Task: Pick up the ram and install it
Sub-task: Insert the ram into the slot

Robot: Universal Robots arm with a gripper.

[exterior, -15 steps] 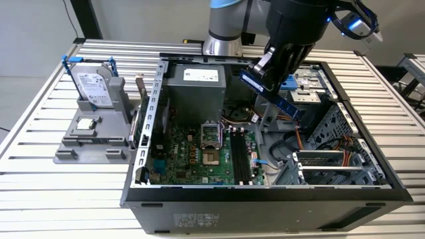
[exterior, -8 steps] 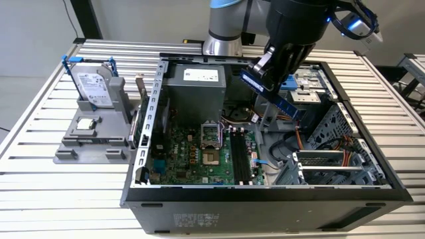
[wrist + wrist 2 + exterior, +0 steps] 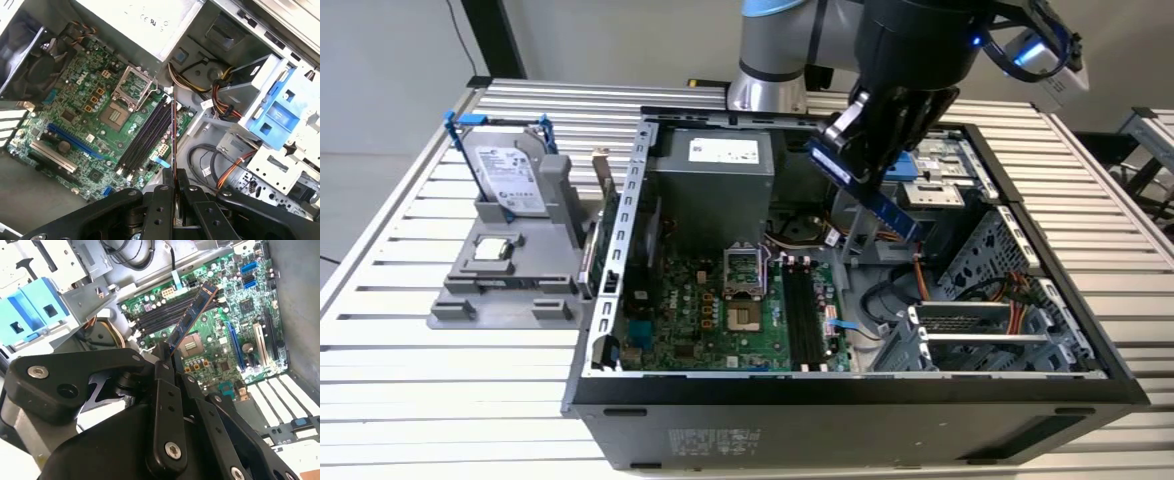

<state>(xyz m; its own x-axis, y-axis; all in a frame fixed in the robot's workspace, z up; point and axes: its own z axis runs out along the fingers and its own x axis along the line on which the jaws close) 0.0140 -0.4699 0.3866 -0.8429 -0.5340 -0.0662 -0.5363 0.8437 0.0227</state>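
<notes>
The ram (image 3: 894,210) is a long thin stick held tilted in the air above the open computer case (image 3: 854,385). My gripper (image 3: 851,142) is shut near its middle. In the second wrist view the ram (image 3: 191,317) reaches from my gripper (image 3: 165,359) out over the green motherboard (image 3: 240,305). In the first wrist view the ram (image 3: 173,131) is seen edge-on, running from my gripper (image 3: 174,176) alongside the black memory slots (image 3: 147,134). The slots (image 3: 803,318) lie below the stick, apart from it, and look unfilled.
A silver hard drive (image 3: 504,172) stands in a grey holder at the exterior view's left, with a small square processor chip (image 3: 492,248) in front of it. Inside the case are a power supply (image 3: 714,165), a blue drive bracket (image 3: 275,107), cable bundles (image 3: 225,100) and a drive cage (image 3: 987,320).
</notes>
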